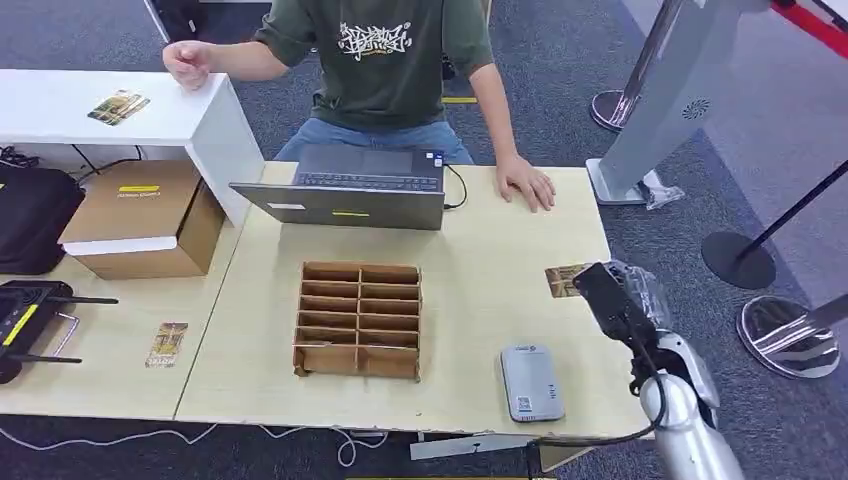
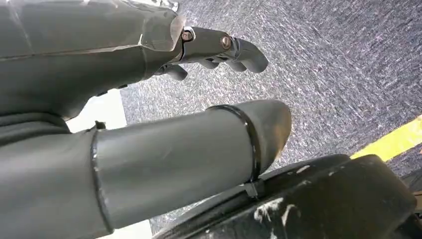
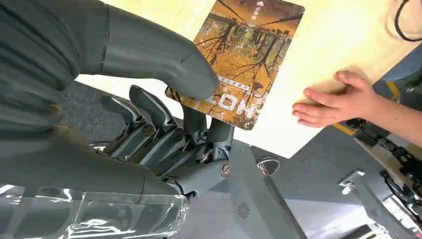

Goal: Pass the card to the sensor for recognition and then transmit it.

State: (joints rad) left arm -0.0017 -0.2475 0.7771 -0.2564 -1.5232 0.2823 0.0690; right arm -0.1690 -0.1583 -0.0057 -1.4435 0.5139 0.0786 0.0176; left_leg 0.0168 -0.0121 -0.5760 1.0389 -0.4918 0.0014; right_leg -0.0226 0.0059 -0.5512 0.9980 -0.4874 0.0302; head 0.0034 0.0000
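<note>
The right hand point(image 3: 164, 134) pinches the card point(image 3: 244, 55) at the table point(image 1: 480, 270) edge, thumb on top, ready to carry it to the grey sensor point(image 1: 531, 382). The left hand point(image 2: 199, 55) hangs empty, fingers loose.

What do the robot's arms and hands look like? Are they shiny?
The right arm is a shiny silver tube with a black cable running along it. The right hand has a thick smooth grey thumb and darker metal fingers with small round screws, plus crinkly clear plastic wrap near the wrist. The left hand looks the same: a grey cover, fat grey thumb and dark fingers.
</note>
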